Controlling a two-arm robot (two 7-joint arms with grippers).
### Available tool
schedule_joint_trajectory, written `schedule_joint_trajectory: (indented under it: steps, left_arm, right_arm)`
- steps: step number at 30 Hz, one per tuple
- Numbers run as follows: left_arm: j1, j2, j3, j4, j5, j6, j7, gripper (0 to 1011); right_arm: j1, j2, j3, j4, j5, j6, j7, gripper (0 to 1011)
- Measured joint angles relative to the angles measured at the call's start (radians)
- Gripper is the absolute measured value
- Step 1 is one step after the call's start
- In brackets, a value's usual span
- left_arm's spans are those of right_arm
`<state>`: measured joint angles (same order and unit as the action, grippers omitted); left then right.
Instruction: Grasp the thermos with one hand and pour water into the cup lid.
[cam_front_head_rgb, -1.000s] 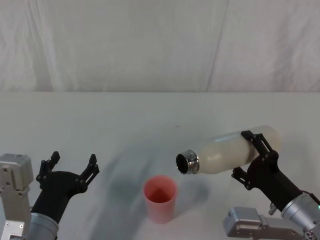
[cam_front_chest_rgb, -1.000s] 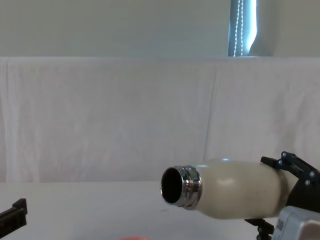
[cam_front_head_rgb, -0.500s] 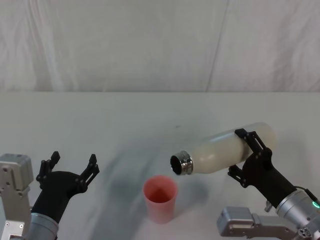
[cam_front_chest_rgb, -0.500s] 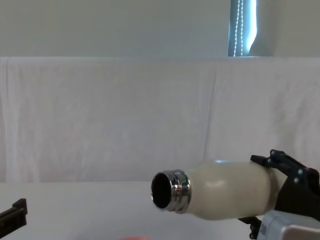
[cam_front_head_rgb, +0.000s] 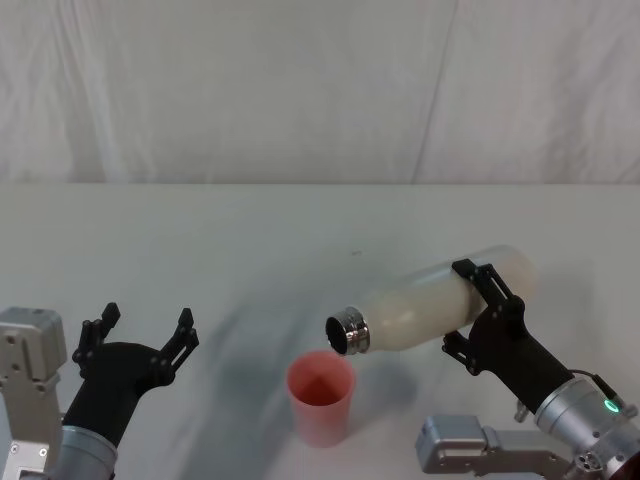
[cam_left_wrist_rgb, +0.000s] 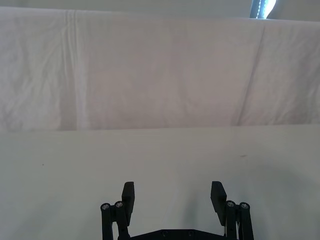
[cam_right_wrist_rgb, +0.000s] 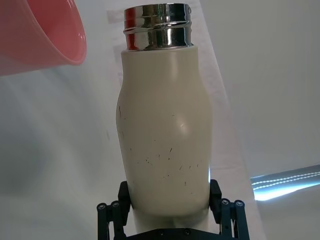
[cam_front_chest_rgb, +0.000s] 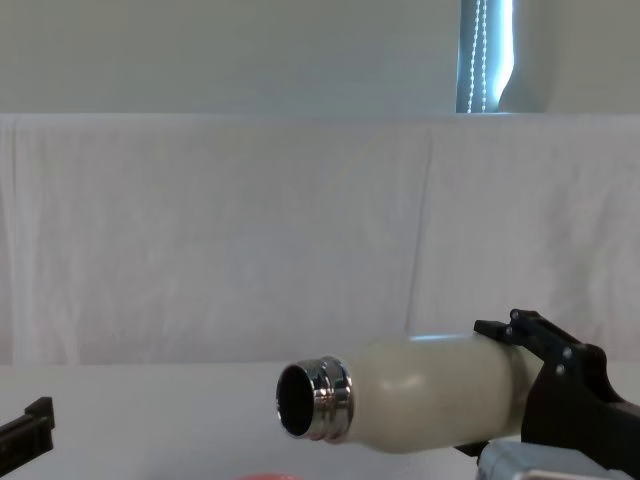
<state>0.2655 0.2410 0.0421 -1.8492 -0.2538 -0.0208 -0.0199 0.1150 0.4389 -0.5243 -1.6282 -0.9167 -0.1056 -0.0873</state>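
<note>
The right gripper (cam_front_head_rgb: 478, 315) is clamped around the lower body of the thermos (cam_front_head_rgb: 430, 306), which it holds nearly horizontal above the table (cam_front_head_rgb: 300, 230). The mouth sits just above and slightly right of the cup lid (cam_front_head_rgb: 321, 396), which stands upright on the table. No water is visible leaving the neck, though a thin stream would be hard to make out.

The left gripper (cam_front_head_rgb: 139, 338) rests well left of the cup lid, its fingers spread wide and holding nothing.

Risks: the mouth is near the cup lid's right rim rather than over its centre, so a pour begun here may strike the rim or spill on the table. The cup lid looks light and narrow-based; a knock from the neck could tip it. The grip sits far from the neck, so the smooth body could slip or rotate.

Materials: the thermos is matte cream with faint dark specks, rounded shoulders and a polished steel threaded neck. The cup lid is a smooth pink tapered piece, apparently plastic.
</note>
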Motion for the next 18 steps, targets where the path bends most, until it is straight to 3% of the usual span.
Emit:
schedule_joint_trajectory:
  steps: [18]
  left_arm:
    - [0.000, 0.000, 0.000, 0.000, 0.000, 0.000, 0.000, 1001]
  right_arm:
    - [0.010, 0.012, -0.021, 0.004, -0.021, 0.011, -0.010, 955]
